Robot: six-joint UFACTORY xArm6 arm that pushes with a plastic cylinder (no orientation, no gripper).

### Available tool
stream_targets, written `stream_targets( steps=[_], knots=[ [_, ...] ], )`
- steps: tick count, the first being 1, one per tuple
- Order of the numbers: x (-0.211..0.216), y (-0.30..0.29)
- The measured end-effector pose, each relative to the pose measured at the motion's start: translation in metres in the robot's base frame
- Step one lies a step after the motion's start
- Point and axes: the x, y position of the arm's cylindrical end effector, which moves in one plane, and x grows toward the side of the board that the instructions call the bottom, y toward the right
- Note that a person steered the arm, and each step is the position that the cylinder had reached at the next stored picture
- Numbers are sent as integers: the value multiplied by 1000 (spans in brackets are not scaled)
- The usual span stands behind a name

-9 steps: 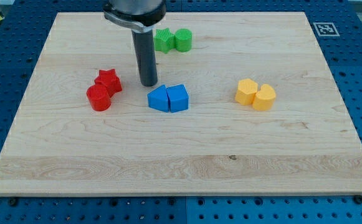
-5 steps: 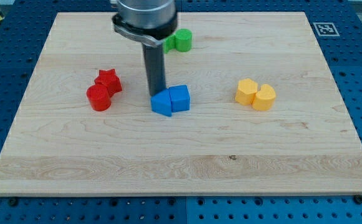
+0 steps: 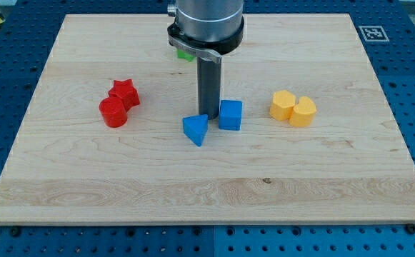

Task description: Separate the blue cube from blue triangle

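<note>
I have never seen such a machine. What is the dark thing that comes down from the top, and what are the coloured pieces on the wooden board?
It is a robot arm seen by one camera. It has no grasping tool, only a straight dark rod; my tip slides on the wooden board and pushes blocks. Nothing is held. My tip stands between the blue triangle block and the blue cube, which lie slightly apart. At the view's left are a red star block and a red round block, touching. At the right, two yellow blocks touch. A green block is mostly hidden behind the arm.
</note>
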Motion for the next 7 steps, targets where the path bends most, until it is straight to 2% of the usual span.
stream_targets(
  steps=[1,2,4,7],
  knots=[
    [-3,16],
    [13,45],
    [46,48],
    [48,101]
  ],
)
